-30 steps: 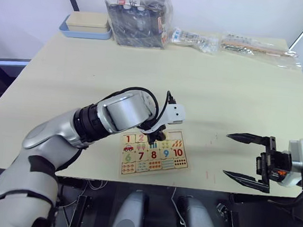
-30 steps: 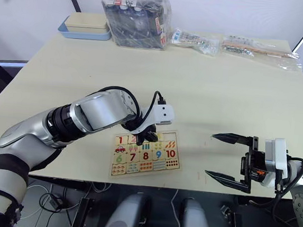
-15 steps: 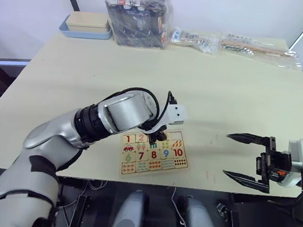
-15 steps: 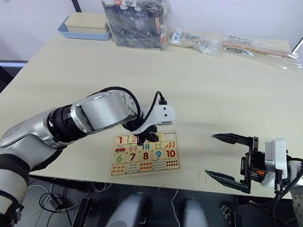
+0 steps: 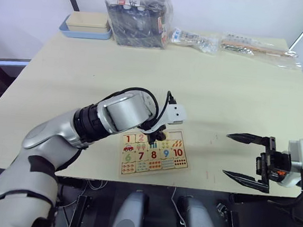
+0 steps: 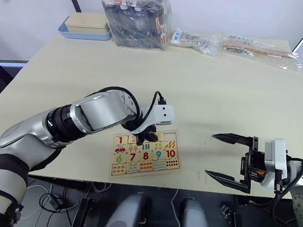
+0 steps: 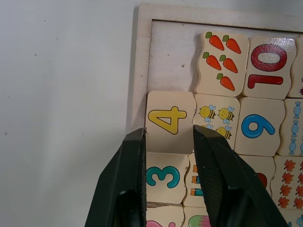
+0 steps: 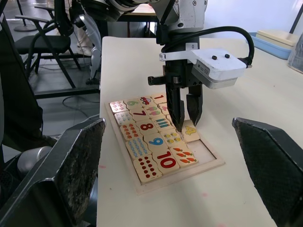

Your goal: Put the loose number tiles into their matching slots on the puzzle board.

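I have the yellow 4 tile (image 7: 169, 121) between the fingers of my left gripper (image 7: 169, 142), clamped on its two side edges. It sits at the puzzle board's (image 8: 208, 168) top row, just beside the 3 tile (image 7: 163, 176) and next to the one bare slot (image 7: 173, 56), which lies beside the carrots tile (image 7: 220, 61). In the right wrist view the tile looks tilted, one corner riding up, so I judge it is not seated yet. The risk I see: if I let go now, it may stay cocked on its neighbour's wavy edge or on the rim instead of dropping flat. Pushing down while it is skewed could jam it or nudge the board across the table (image 5: 222, 93). My right gripper (image 5: 248, 160) hangs spread wide, empty, well apart from the board, near the table's front edge.
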`<state>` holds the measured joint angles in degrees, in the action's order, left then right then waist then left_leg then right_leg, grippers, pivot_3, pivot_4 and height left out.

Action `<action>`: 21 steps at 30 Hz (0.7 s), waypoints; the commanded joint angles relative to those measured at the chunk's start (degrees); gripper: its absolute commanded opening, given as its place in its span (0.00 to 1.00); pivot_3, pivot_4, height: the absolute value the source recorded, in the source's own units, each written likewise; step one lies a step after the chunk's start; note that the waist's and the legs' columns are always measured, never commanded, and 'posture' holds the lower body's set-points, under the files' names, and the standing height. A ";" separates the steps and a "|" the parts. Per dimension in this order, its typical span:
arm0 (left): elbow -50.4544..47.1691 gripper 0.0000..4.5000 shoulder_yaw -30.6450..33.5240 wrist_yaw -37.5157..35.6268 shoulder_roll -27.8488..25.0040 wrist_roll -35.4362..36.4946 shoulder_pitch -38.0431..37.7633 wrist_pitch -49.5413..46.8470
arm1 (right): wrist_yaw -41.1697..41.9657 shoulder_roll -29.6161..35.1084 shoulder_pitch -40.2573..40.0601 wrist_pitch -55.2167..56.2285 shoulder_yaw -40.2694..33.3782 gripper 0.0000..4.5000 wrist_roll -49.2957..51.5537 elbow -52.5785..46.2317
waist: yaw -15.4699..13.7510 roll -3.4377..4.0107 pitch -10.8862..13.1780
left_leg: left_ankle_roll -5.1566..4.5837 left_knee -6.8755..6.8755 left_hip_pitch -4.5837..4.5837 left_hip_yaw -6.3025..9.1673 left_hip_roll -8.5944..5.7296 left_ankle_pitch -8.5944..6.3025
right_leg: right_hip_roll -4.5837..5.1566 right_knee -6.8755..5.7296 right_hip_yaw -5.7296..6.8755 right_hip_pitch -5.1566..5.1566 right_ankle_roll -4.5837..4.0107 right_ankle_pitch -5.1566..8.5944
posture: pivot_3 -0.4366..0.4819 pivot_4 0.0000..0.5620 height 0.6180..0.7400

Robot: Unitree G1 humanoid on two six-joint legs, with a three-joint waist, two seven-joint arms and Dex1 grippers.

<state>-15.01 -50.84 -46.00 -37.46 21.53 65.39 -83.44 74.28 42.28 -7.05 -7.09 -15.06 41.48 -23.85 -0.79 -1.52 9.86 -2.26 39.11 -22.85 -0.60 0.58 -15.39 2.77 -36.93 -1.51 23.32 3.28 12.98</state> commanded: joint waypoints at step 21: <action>-1.48 0.86 -0.13 -0.06 -0.02 -0.27 0.17 0.54 | 0.07 -0.09 0.32 1.04 -0.79 1.00 0.45 -1.50 | 0.00 0.00 0.00 | 0.00 0.02 0.02 0.03 0.00 0.00 | 0.00 0.00 0.02 -0.04 0.00 0.00 | 0.48 0.27 1.00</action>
<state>-15.05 -51.25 -45.99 -37.40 21.52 65.29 -83.43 74.37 42.23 -7.01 -7.06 -15.02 41.44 -23.84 -0.79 -1.52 9.86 -2.26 39.14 -22.84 -0.58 0.58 -15.39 2.77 -36.93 -1.48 23.28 3.28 12.98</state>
